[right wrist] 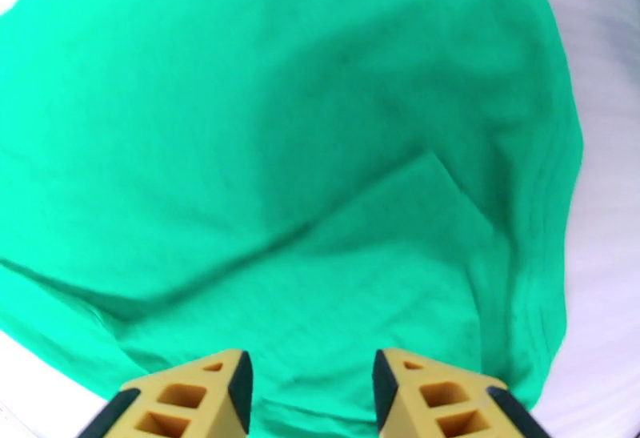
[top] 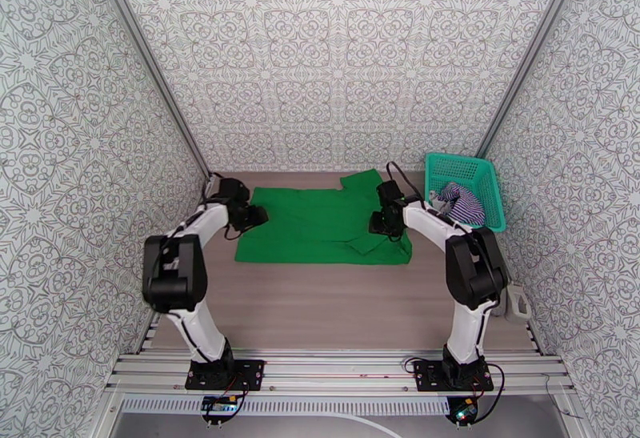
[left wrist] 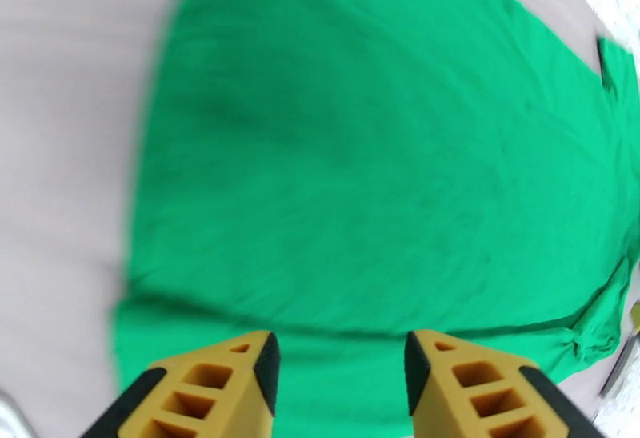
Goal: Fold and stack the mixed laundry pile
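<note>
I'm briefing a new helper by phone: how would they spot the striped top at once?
Look to the far right corner of the table, where a teal mesh basket stands. The striped top lies crumpled inside it. Its purple-and-white stripes set it apart from the plain green T-shirt spread flat on the table.

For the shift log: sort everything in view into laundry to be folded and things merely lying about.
Job: green T-shirt, spread flat; purple-and-white striped top, bunched up.
Merely there: teal mesh basket, holding the striped top; wooden table, under the T-shirt.
</note>
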`<act>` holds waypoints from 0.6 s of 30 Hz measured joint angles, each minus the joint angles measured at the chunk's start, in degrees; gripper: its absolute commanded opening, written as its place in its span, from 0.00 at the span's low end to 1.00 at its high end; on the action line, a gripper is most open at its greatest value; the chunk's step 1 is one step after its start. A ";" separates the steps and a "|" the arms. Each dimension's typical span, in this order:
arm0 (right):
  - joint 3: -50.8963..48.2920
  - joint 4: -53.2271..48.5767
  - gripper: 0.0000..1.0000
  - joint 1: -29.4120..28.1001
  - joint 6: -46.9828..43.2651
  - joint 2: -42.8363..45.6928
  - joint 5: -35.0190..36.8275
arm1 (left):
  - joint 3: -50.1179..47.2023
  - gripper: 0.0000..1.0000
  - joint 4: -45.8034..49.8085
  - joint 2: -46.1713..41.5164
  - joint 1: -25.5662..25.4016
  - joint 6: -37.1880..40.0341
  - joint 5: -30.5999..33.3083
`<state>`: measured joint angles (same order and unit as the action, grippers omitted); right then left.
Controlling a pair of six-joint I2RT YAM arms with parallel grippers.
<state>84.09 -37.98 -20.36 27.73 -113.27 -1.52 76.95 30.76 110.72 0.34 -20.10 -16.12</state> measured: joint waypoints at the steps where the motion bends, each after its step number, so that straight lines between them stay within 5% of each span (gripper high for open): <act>1: 0.02 0.70 0.44 0.00 0.61 -1.22 -0.28 | 0.02 0.44 -0.13 1.75 -0.33 -0.02 -0.22; 7: -3.08 4.28 0.44 0.00 3.48 -3.23 -0.85 | -3.89 0.44 -3.80 2.71 0.00 -0.85 -1.05; 18: -20.76 11.23 0.44 -0.94 7.52 8.50 -1.29 | -23.71 0.44 -5.97 -12.61 0.31 -3.43 -1.20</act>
<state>63.33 -26.74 -21.30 35.24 -104.77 -2.81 53.23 24.80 98.10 0.64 -23.53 -17.32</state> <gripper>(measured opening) 0.439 0.438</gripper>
